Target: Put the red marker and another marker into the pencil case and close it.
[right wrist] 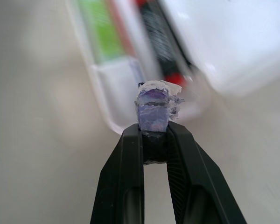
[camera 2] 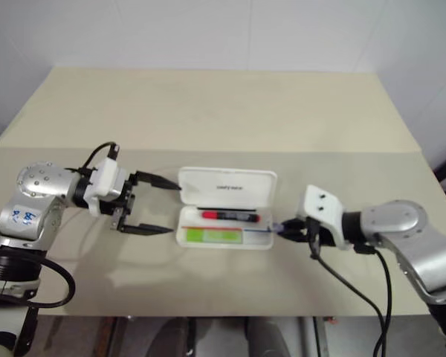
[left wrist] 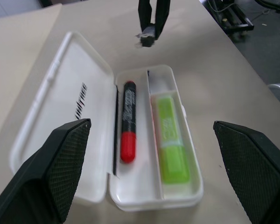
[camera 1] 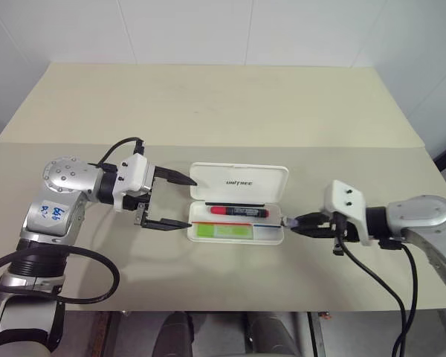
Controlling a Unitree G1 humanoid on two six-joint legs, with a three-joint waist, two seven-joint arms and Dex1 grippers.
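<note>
The pencil case (left wrist: 74, 116) lies open on the table (left wrist: 214, 70) between the left gripper (left wrist: 154, 172)'s 2 spread fingers (left wrist: 60, 163), with the red marker (left wrist: 127, 121) and the light green marker (left wrist: 170, 140) in separate compartments, and the right gripper (left wrist: 148, 37) beyond it pinching a small piece.

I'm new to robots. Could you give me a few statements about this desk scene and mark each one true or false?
1. The pencil case lies open. True.
2. The red marker lies on the table beside the case. False: it lies inside the case.
3. The light green marker lies in the case, in its own compartment. True.
4. The left tool grips the lid. False: its jaws stand wide open, holding nothing.
5. The right tool pinches a small purplish piece. True.
</note>
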